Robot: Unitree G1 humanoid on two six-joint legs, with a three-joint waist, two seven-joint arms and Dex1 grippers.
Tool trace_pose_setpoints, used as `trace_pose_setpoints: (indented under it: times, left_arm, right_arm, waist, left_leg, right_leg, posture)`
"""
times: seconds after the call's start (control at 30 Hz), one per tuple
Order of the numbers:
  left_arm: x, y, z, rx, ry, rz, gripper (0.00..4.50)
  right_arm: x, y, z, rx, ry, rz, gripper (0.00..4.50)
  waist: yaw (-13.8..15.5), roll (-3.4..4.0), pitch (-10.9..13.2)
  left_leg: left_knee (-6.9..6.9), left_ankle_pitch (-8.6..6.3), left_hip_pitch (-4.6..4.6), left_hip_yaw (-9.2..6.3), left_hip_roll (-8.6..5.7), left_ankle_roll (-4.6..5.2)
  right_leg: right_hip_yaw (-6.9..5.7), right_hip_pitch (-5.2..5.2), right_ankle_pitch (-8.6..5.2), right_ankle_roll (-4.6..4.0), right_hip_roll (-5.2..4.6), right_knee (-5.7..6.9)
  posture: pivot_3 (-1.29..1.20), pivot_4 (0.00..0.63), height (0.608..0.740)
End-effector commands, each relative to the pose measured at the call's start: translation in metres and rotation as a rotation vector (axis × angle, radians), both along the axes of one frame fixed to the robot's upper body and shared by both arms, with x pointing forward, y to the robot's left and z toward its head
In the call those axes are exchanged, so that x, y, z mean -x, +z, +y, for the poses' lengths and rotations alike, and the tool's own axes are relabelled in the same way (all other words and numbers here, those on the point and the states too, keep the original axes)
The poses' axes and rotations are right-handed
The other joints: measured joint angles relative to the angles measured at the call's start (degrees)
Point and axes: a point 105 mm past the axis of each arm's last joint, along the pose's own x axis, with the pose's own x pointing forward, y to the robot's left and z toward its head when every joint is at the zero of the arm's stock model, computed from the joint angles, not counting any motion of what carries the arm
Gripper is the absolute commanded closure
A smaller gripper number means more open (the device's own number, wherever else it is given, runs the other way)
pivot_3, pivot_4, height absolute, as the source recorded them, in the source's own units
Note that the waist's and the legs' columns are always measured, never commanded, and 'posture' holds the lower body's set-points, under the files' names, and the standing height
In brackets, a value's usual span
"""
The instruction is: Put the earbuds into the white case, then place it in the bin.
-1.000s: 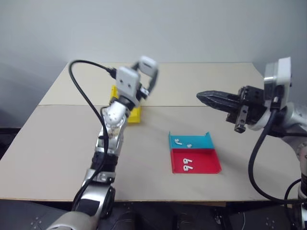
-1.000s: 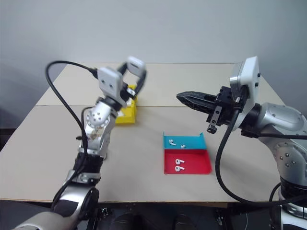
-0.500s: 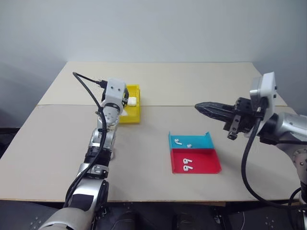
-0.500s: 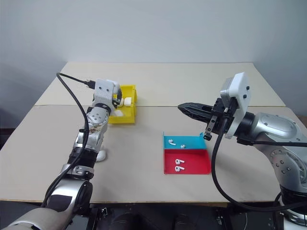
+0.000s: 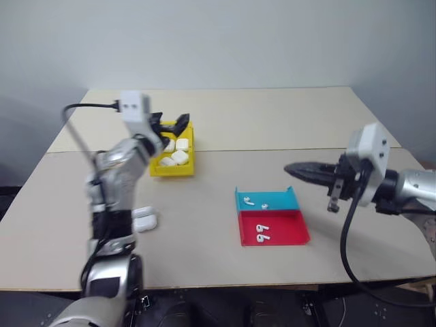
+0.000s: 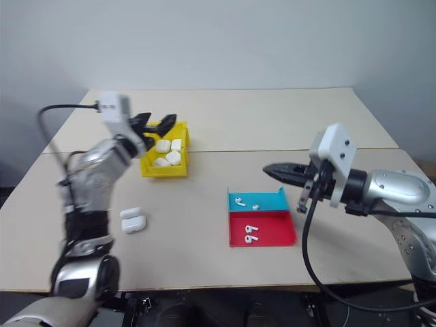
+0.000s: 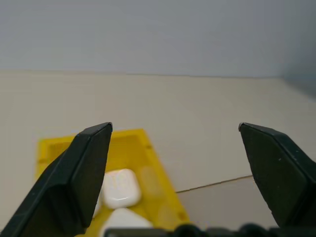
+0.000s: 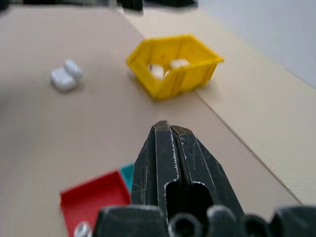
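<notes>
1. My left gripper (image 6: 154, 121) is spread wide and empty above the bin (image 6: 163, 168), where several cases already sit.
2. My right gripper (image 6: 269, 168) is clenched shut, empty.
3. Next: the white case (image 6: 133, 223) on the table, then the earbuds (image 6: 252, 234) in the trays; approach low and slow.

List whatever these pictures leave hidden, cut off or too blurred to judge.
- Bin: in the left wrist view the left gripper's open fingers cover part of its inside, so the case count is unsure.
- Red tray: in the right wrist view, partly behind the shut right gripper.
</notes>
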Motion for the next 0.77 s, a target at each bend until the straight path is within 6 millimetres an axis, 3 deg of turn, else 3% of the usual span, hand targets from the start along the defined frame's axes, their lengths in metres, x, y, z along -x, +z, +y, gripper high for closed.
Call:
trace_pose_setpoints:
  times: [0.03,0.2,0.3,0.4,0.5,0.77]
  left_arm:
    - [0.046,-0.007,-0.001,-0.191,-0.206,-0.068,0.02]
    - [0.099,-0.035,0.019,-0.364,-0.344,0.003,0.02]
    - [0.116,-0.047,0.031,-0.419,-0.370,0.087,0.02]
    - [0.124,-0.057,0.044,-0.515,-0.348,0.116,0.02]
    - [0.131,-0.060,0.052,-0.536,-0.345,0.158,0.02]
    - [0.141,-0.058,0.049,-0.531,-0.339,0.161,0.02]
  right_arm:
    - [0.000,0.000,-0.028,0.096,-0.041,-0.052,4.50]
    - [0.005,-0.015,-0.069,0.187,-0.087,-0.015,4.50]
    - [0.013,-0.026,-0.085,0.204,-0.065,0.005,4.50]
    - [0.025,-0.036,-0.098,0.243,-0.039,0.020,4.50]
    - [0.033,-0.033,-0.099,0.249,0.012,-0.009,4.50]
    - [0.035,-0.024,-0.097,0.301,0.085,-0.039,4.50]
  waist:
    - [0.0,0.00,0.0]
    - [0.8,-0.05,0.0]
    - [1.1,-0.04,0.0]
    - [1.3,-0.02,0.0]
    - [1.3,-0.02,0.0]
    - [1.1,-0.01,0.0]
  left_leg:
    - [0.01,0.00,0.03,0.01,-0.01,0.00]
    - [0.00,-0.22,0.16,0.00,-0.01,0.37]
    - [-0.03,-0.27,0.18,-0.02,0.03,0.44]
    - [-0.06,-0.27,0.21,0.00,0.02,0.45]
    - [-0.04,-0.28,0.22,0.02,0.02,0.45]
    - [-0.09,-0.28,0.27,0.02,0.06,0.45]
  right_leg:
    - [0.00,0.03,0.00,0.00,0.00,0.02]
    - [-0.01,0.16,-0.01,-0.01,-0.01,0.00]
    - [-0.02,0.13,-0.03,-0.04,0.01,0.01]
    - [0.00,0.14,-0.04,-0.05,0.01,0.00]
    - [0.01,0.14,-0.05,-0.05,0.01,0.02]
    - [0.06,0.13,-0.07,-0.08,0.03,0.02]
  posture:
    - [0.00,0.150,0.740]
    - [0.00,0.150,0.740]
    - [0.00,0.150,0.740]
    - [0.00,0.150,0.740]
    - [0.00,0.150,0.740]
    - [0.00,0.150,0.740]
